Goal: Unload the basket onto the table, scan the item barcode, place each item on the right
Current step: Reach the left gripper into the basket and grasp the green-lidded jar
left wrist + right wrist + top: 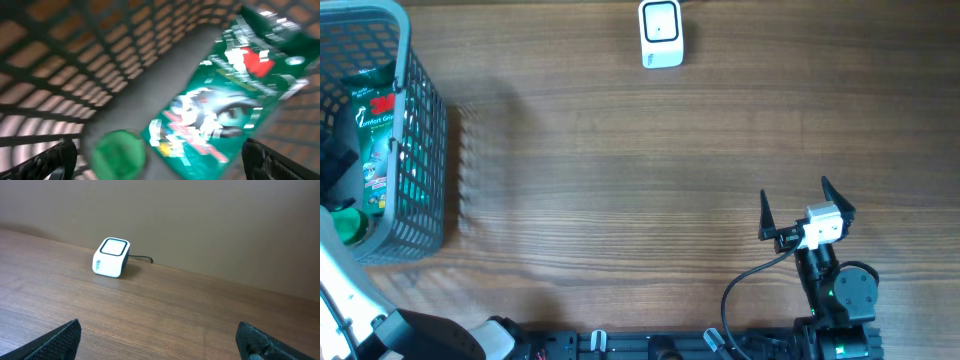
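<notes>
In the basket [50, 60], the green packet [215, 110] lies just beyond the spread-apart left pincer [159, 143].

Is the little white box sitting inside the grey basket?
No, the white box stands on the wooden table, well apart from the basket.

Basket [430, 140] at left edge of table [620, 200], packet [378, 140] and round cap [350, 225] inside; barcode scanner [661, 33] at far edge, centre.

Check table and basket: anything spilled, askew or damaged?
Nothing stands out. The scanner sits upright at the far edge of the table. The green package lies inside the basket beside a round green item. Left wrist view is blurred, so package condition can't be judged.
</notes>
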### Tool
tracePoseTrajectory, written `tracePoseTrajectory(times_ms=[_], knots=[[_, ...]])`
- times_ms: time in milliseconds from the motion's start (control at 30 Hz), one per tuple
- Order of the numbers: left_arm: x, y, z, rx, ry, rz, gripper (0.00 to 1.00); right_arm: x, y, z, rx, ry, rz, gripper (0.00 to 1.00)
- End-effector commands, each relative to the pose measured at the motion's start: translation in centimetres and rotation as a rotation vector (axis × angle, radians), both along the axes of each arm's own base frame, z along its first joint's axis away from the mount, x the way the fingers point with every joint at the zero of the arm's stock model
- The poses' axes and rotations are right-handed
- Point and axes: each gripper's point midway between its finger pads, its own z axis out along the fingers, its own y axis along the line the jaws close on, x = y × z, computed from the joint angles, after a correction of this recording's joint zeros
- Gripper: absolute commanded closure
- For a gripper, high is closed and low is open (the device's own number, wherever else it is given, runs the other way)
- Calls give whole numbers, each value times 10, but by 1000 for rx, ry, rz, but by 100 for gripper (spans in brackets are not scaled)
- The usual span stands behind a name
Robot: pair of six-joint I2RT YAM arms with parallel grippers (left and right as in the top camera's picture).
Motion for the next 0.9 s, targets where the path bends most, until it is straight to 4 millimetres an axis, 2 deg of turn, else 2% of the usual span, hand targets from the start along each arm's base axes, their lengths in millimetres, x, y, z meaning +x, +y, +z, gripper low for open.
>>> tracePoseTrajectory(times_ms=[0,167,367,467,700,867], knots=[[-20,14,-3,86,129,22,0,0,0,1,-4,-4,-5,0],[-21,14,-17,50,161,19,0,0,0,0,-4,-4,-5,0],[-22,11,-70,-91,267,27,0,0,0,1,-4,-4,-5,0],[-26,16,-88,-139,282,82,0,0,0,1,-4,-4,-5,0],[-52,36,-98,-224,197,332,0,0,0,1,-4,-4,-5,0],[-54,38,-104,-248,194,339,0,0,0,1,-4,-5,-5,0]])
